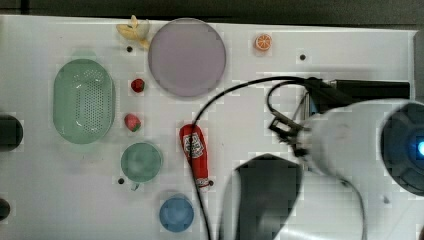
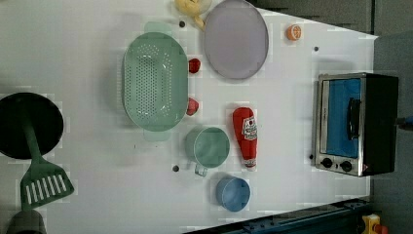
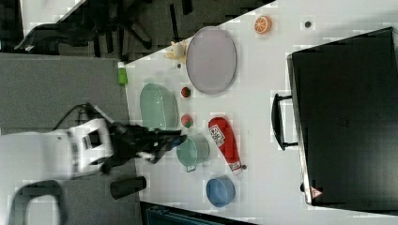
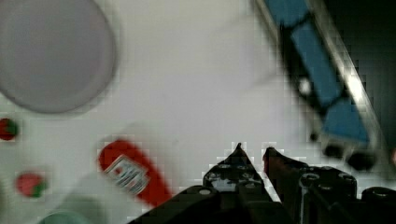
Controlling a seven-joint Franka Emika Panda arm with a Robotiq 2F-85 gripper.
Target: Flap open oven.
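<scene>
The oven stands at the left view's right, its bluish glass door flat against the silver front, with the bar handle across it and two black knobs below. It is a big black box in the right view, handle facing the table. My gripper hovers over the white table short of the oven front. Its fingertips are nearly together with nothing between them. In the top view my gripper is beside the oven, which my arm mostly covers.
A red ketchup bottle and an orange slice lie near the oven. Further off are a green cup, blue cup, green colander, purple plate, two strawberries and a black pan with a green spatula.
</scene>
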